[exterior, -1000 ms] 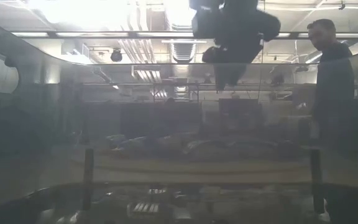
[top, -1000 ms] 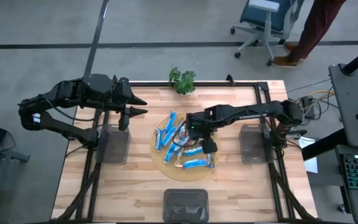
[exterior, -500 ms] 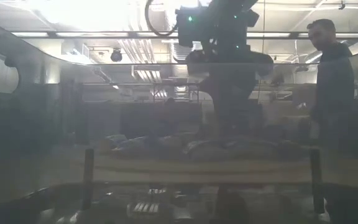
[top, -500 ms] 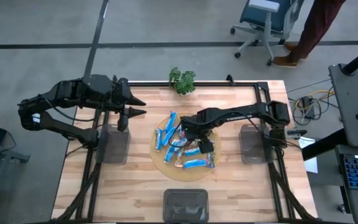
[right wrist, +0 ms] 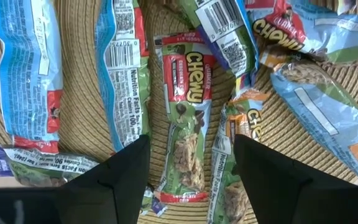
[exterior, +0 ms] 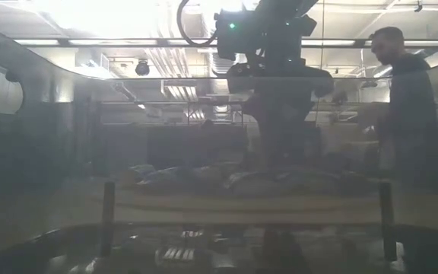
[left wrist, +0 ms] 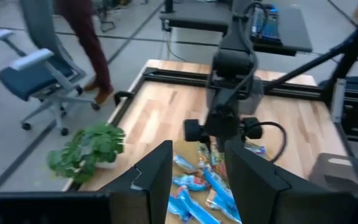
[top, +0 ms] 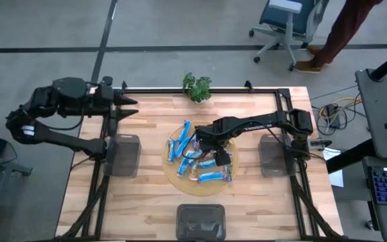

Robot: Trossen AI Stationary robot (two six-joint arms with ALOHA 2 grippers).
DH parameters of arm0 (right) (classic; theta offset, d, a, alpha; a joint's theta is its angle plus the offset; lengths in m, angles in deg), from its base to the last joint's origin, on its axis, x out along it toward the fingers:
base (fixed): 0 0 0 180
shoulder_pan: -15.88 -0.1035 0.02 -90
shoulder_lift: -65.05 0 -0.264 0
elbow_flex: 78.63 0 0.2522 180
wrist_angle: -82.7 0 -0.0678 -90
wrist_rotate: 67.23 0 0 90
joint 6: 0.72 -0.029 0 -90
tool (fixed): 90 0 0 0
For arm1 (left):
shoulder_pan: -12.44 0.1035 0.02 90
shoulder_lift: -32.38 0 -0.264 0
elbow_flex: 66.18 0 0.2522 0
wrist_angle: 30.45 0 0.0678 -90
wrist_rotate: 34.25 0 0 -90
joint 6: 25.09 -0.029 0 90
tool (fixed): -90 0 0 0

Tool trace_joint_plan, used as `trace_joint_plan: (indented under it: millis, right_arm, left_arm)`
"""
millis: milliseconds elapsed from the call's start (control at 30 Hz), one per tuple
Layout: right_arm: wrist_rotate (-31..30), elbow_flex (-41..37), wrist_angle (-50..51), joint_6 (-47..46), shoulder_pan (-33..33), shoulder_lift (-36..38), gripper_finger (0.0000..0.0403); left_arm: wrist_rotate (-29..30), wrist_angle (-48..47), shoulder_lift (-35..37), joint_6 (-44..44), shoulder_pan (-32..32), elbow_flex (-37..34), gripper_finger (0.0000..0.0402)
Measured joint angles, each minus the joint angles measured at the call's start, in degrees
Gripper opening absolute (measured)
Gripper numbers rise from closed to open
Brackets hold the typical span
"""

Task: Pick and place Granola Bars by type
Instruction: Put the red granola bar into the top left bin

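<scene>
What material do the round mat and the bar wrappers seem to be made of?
The round mat looks like woven straw or a similar fibre, matte, with fine curved ribs. The Granola Bars wrappers seem to be thin glossy plastic film: they crinkle and catch light. The right gripper hovers open above them.

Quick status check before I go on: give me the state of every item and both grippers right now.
Right gripper: open, fingers straddling the red-labelled bar.
Red-labelled foil-wrapped granola bar: flat on the mat, not gripped.
Blue foil-wrapped granola bars: piled on the mat, unsorted.
Round woven straw mat: flat on the table.
Left gripper: open, empty, raised over the table's far-left corner.
Three grey rectangular bins: no bars visible inside.
Small green potted plant: upright at the far edge.
</scene>
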Motion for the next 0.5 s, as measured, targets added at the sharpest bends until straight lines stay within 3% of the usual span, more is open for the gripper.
trace_joint_plan:
  millis: [500]
  right_arm:
    - [0.42,-3.75,-4.85,-0.59,-0.02,-0.07,0.0224]
  left_arm:
    - [1.66,3.03,7.80,0.14,0.00,-8.22,0.0131]
